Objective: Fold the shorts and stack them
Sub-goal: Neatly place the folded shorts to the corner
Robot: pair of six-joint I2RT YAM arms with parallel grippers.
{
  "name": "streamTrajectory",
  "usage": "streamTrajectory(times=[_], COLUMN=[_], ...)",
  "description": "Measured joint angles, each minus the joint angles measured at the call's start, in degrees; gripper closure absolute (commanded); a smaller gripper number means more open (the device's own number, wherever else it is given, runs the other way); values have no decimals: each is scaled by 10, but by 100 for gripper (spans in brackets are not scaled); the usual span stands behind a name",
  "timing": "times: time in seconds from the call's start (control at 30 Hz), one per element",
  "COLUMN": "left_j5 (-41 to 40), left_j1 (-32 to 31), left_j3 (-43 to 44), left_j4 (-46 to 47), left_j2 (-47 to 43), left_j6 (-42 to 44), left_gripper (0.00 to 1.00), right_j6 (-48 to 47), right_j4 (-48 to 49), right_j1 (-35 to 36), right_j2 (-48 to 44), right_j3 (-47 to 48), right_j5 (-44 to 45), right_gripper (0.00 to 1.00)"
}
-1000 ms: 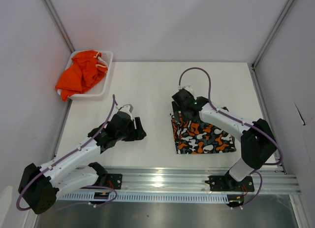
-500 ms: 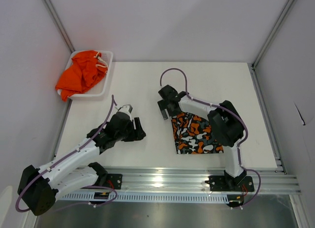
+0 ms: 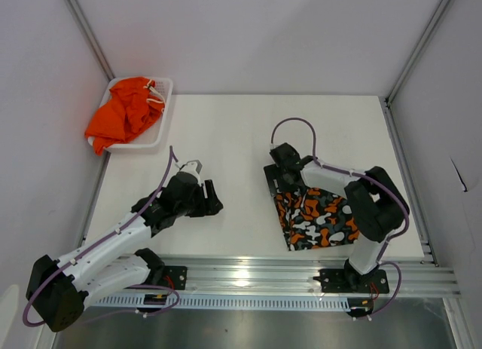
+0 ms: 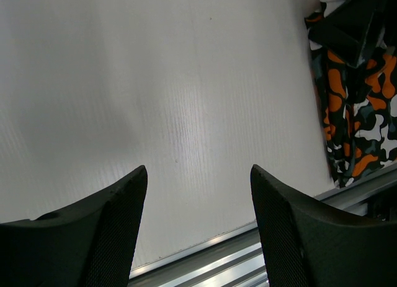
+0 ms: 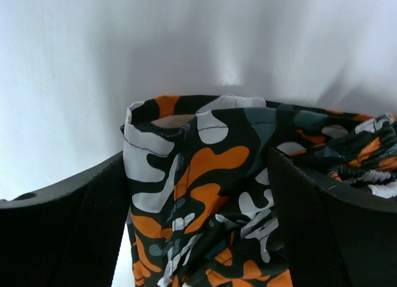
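Camouflage-print fabric, folded: the patterned shorts [image 3: 320,217] lie flat on the worktop [image 3: 226,134] toward 4 o'clock. The long axis runs 10 to 4 o'clock, with the narrow end at 10. There the right tool [image 3: 276,185] is spread over the bunched edge. At 8 o'clock the left tool [image 3: 211,198] is spread and holds nothing. At 10 o'clock, well apart, the orange shorts [image 3: 124,111] are heaped in a white basket [image 3: 167,100].

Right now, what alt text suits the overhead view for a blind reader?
The right gripper is open at the far corner of patterned shorts folded on a white table. The left gripper is open and empty; orange shorts lie heaped in a white basket.
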Motion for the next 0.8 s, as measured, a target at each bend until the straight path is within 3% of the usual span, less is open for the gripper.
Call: streamTrajectory(times=[0.47, 0.8], left_j5=[2, 0], left_j1=[0, 0], left_j3=[-1, 5], left_j4=[-1, -24], left_j2=[-3, -10], left_j6=[0, 5], left_gripper=[30, 28], right_j6=[21, 54], right_j4=[-23, -55], right_j1=[-69, -74], right_j2=[-153, -142], right_j3=[-142, -134], right_j5=[73, 176], right_gripper=[11, 5])
